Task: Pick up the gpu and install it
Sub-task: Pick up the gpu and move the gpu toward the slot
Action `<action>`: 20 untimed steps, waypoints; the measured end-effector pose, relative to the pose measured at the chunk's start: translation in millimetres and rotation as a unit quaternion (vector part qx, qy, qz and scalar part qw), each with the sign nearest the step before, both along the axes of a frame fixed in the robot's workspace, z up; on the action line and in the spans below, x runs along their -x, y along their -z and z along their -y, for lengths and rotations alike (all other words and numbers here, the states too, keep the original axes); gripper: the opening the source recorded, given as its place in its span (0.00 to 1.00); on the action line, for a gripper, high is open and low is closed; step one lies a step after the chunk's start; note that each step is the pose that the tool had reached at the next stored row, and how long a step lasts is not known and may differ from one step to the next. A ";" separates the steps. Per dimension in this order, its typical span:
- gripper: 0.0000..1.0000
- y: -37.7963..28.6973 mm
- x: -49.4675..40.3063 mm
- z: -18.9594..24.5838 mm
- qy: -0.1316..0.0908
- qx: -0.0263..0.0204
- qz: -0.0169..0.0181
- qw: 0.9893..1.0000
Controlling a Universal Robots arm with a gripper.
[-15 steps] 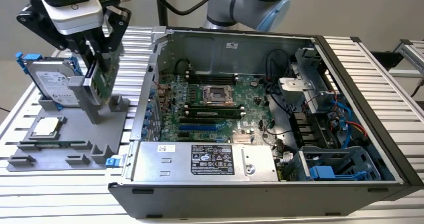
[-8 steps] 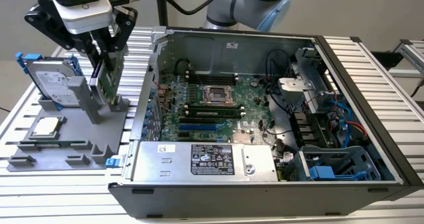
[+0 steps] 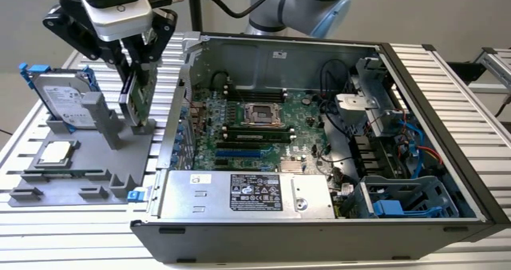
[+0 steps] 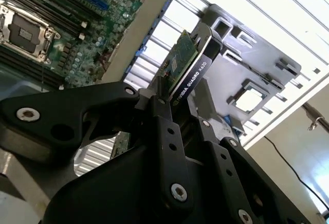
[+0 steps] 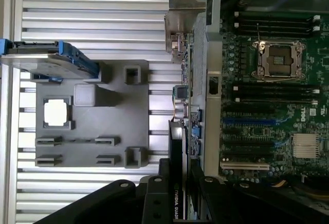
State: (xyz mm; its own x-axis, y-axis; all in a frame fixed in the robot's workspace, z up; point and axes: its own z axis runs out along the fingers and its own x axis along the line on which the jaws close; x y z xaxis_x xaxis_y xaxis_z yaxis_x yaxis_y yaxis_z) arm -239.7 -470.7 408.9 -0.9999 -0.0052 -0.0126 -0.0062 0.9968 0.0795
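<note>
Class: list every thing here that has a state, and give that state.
case, open, side panel off.
gpu, upright on edge, held beside the case, not installed.
gripper, shut on the gpu.
hard drive, upright in the fixture.
processor, flat in the fixture.

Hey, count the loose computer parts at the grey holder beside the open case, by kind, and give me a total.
hard drive: 1
processor chip: 1
memory stick: 1
gpu, clamped in the gripper: 1
Total: 4
</note>
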 end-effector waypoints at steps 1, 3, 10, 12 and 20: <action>0.00 -0.1 -1.7 0.0 0.000 0.000 0.000 1.000; 0.00 0.0 -5.3 0.0 0.000 0.000 0.000 1.000; 0.00 -0.1 -19.2 0.0 0.000 0.000 0.000 1.000; 0.00 0.0 -23.4 0.0 0.000 0.000 0.000 1.000; 0.00 -0.1 -39.8 0.0 0.000 0.000 0.000 1.000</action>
